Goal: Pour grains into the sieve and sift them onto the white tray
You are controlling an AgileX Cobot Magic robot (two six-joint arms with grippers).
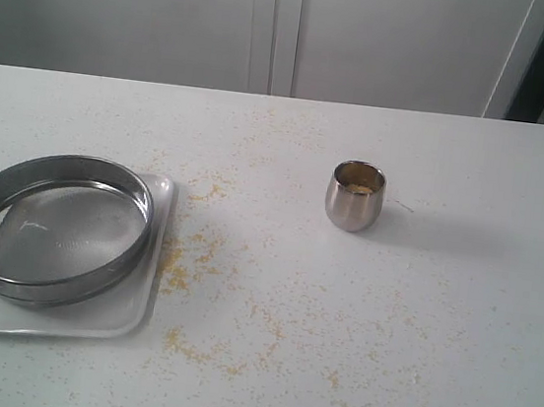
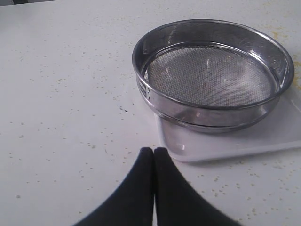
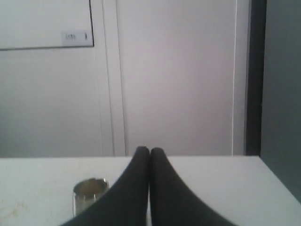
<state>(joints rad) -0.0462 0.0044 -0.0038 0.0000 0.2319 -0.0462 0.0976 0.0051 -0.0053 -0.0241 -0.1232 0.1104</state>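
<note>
The round steel sieve (image 1: pixel 56 227) sits on the white tray (image 1: pixel 59 318) at lower left, overhanging its edge. Golden grains (image 1: pixel 189 271) lie scattered across the surface (image 1: pixel 435 333), more inside the steel cup (image 1: pixel 354 212).

Exterior view: you look from raised spot, down across table (image 1: pixel 456 325) toward cabinets (image 1: pixel 274 25). Sieve (image 1: pixel 54 226) on tray (image 1: pixel 39 319) lower left of frame, cup (image 1: pixel 356 196) right of centre.

Left wrist view: you sit low, close, tilted down past left gripper (image 2: pixel 153 150) onto sieve, tray.

Right wrist view: nearly level, just above table, facing cabinets past right gripper (image 3: pixel 149 150), cup near.

Shared with exterior: left gives sieve, tray. Right gives cup, cabinets.
</note>
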